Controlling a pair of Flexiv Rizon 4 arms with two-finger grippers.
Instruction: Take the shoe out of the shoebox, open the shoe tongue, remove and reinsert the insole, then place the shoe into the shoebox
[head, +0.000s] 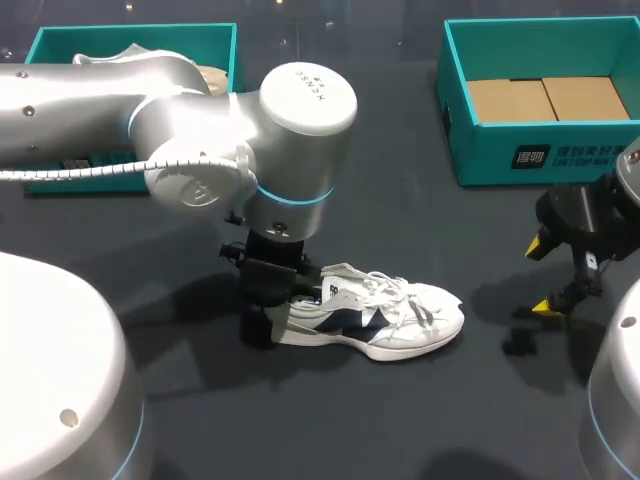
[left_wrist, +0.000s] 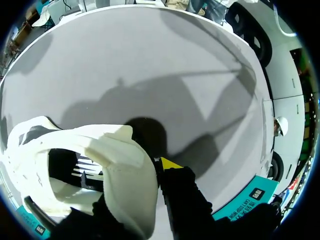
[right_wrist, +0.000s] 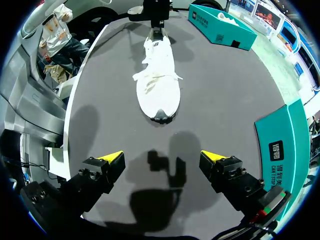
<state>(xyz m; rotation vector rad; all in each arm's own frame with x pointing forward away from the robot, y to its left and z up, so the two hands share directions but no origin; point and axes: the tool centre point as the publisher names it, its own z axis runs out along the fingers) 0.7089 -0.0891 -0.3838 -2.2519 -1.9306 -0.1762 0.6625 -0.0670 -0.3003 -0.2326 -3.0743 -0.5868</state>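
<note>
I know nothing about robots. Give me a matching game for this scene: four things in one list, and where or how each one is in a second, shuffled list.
Things:
1. White sneaker with navy side panels
2. Left gripper
3. Right gripper
4. Teal cardboard shoebox on the right

Place or state:
A. Open, beyond the sneaker's toe
B. Brown cardboard inside
C. At the sneaker's heel
D. Lying on the dark table

Pairs: 1-D, 2-C, 3-A, 4-B
</note>
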